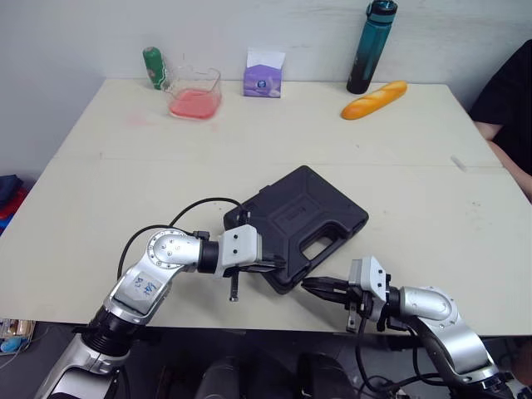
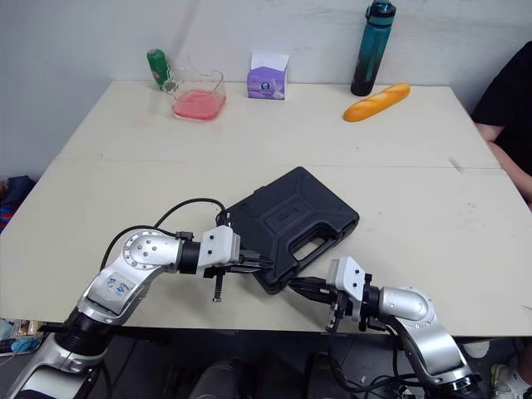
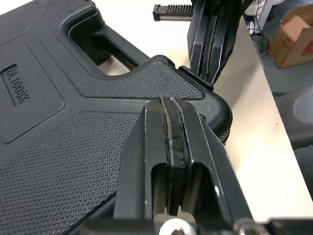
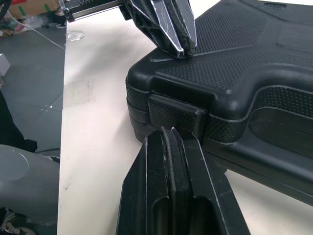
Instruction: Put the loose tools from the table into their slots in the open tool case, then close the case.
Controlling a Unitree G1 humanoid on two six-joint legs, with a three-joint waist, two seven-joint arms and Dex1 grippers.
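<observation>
The black tool case (image 1: 301, 218) lies closed near the table's front edge, handle side toward me. My left gripper (image 1: 280, 266) is shut with nothing in it, its tips resting on the lid's near-left corner (image 3: 164, 105). My right gripper (image 1: 309, 285) is also shut and empty, and its tips press against the front latch (image 4: 176, 115) of the case at that same corner. In the right wrist view the left gripper (image 4: 185, 48) touches the lid just above the latch. No loose tools are in view on the table.
Along the table's far edge stand a green bottle (image 1: 154, 67), a clear container with pink contents (image 1: 194, 92), a purple tissue box (image 1: 264, 75), a teal bottle (image 1: 371, 46) and a baguette (image 1: 373, 100). A person's arm (image 1: 507, 108) is at the right edge.
</observation>
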